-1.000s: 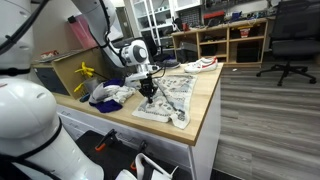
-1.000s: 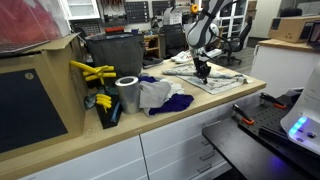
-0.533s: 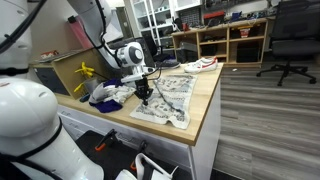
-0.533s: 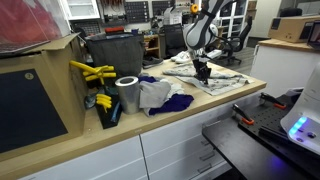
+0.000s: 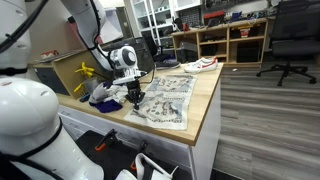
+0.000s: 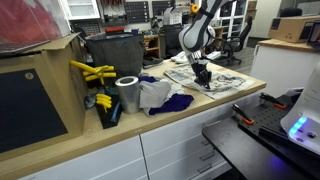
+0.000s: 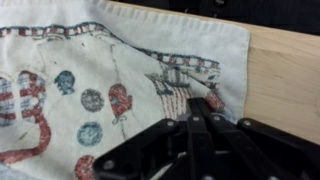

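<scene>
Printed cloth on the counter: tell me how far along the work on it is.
Done: the white cloth printed with red and blue figures lies mostly spread on the wooden counter. In hand: the gripper is closed, apparently pinching fabric near one edge. Left: a wrinkled ridge runs beside it, and the cloth is not yet released.

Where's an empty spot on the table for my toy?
The counter is bare between the patterned towel and its front edge. The wrist view shows more bare wood past the towel's hem. It's crowded around the heaped cloths, grey roll and yellow tools.
</scene>
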